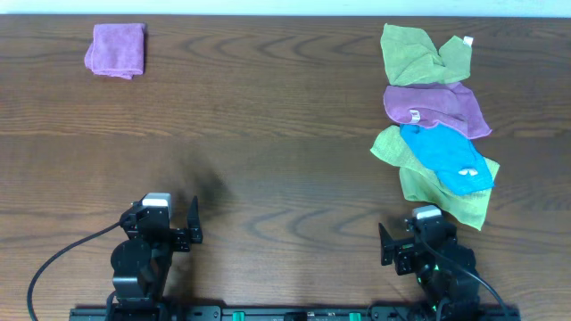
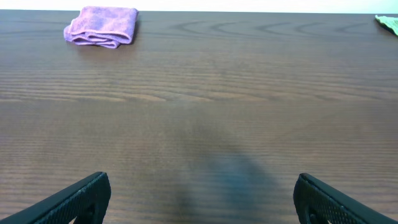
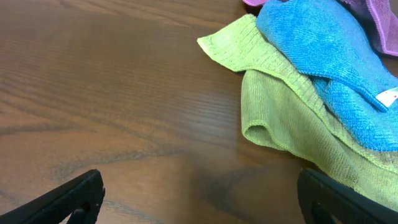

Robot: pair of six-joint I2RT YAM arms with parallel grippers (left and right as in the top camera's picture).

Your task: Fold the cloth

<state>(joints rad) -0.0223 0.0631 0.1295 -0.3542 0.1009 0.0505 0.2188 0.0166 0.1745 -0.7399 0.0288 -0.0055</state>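
The cloth (image 1: 116,49), a plain mauve towel, lies folded into a small square at the far left of the table; the left wrist view shows the cloth (image 2: 101,26) far ahead and to the left. My left gripper (image 1: 166,221) rests near the front edge, well short of it, open and empty. Between its fingertips the left gripper (image 2: 202,200) shows only bare wood. My right gripper (image 1: 419,236) is open at the front right, and the right gripper (image 3: 200,199) also holds nothing.
A pile of cloths lies at the right: a green cloth (image 1: 419,53), a purple cloth with a white tag (image 1: 435,107), a blue cloth (image 1: 446,159) on another green cloth (image 3: 292,124). This green cloth's edge reaches close to my right gripper's right finger (image 3: 348,202).
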